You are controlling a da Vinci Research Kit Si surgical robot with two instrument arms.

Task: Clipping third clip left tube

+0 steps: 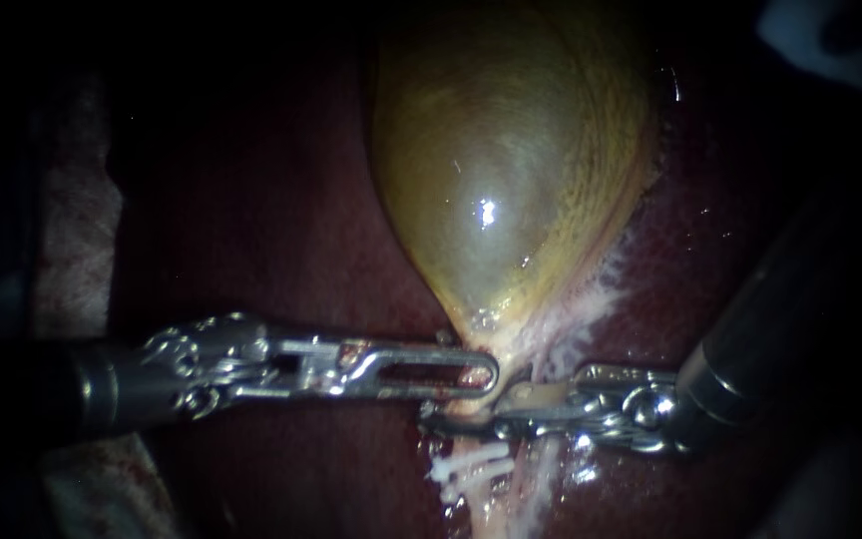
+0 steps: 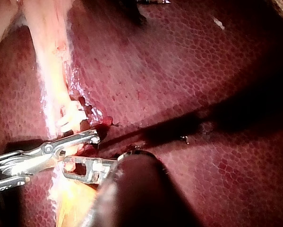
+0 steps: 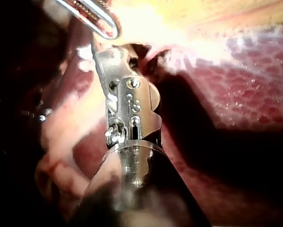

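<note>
Two instruments, tips almost touching under the gallbladder (image 1: 501, 170). Item one: my left instrument (image 1: 486, 377), its hand a long slotted pair of jaws, closed flat on the gallbladder's narrow neck. Item two: my right instrument (image 1: 443, 411), hand reaching in from the opposite side, jaws clamped across the left tube (image 1: 479, 504) just below that neck. White clips (image 1: 466, 467) sit on the same tube, just beneath those jaws. Dark red liver (image 1: 281, 230) lies all around, wet and glistening.
</note>
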